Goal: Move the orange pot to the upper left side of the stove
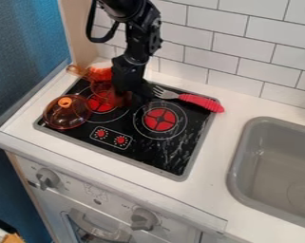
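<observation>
The arm (140, 33) enters from the top edge and hangs down over the far part of the stove (180, 166). The gripper (132, 90) is low, at the right side of the orange pot (102, 87), and overlaps it in view. Whether the gripper is open, closed or gripping the pot cannot be determined from this angle; contact between the two is likewise not certain.

The pot is see-through and stands at the upper left of the stove, by the left burner (99, 105). Its handle (72, 70) points to the upper left, toward the wooden panel (65, 28). A brighter orange patch shows at its upper part; its nature cannot be made out.

A see-through lid (56, 116) with an orange knob (65, 101) lies at the left edge of the stove, nearer the camera than the pot and beside the left burner. A fork (202, 102) with a red handle lies across the far right part of the stove, its tines toward the gripper, its handle end reaching the right corner. The right burner (159, 119) is below the fork in view. Two red dials (120, 140) sit within an outlined panel on the near part of the stove. A grey sink (240, 166) is set into the white counter (224, 137) on the right.
</observation>
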`<action>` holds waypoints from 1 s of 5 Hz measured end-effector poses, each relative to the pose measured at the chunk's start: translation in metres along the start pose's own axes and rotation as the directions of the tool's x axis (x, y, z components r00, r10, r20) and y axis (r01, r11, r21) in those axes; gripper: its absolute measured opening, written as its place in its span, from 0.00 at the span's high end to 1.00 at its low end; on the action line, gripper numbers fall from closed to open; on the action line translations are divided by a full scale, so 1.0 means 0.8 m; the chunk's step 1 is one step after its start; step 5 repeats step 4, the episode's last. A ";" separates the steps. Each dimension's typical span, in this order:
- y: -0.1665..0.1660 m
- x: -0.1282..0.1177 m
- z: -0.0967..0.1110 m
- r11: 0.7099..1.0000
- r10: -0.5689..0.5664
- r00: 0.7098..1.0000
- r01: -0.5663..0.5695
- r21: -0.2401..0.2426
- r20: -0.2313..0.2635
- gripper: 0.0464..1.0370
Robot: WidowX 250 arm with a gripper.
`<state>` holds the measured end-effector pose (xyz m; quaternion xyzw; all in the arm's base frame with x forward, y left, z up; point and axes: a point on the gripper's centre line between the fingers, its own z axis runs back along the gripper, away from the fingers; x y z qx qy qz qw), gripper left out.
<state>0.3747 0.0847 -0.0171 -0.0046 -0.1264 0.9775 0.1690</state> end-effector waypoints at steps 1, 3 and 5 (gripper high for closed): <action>0.001 -0.004 0.011 1.000 -0.012 1.000 0.012 -0.027 -0.004 0.03; -0.016 -0.009 0.075 0.997 0.051 0.993 -0.057 -0.051 -0.109 0.04; -0.028 -0.005 0.101 0.993 0.082 0.983 -0.094 -0.068 -0.162 0.04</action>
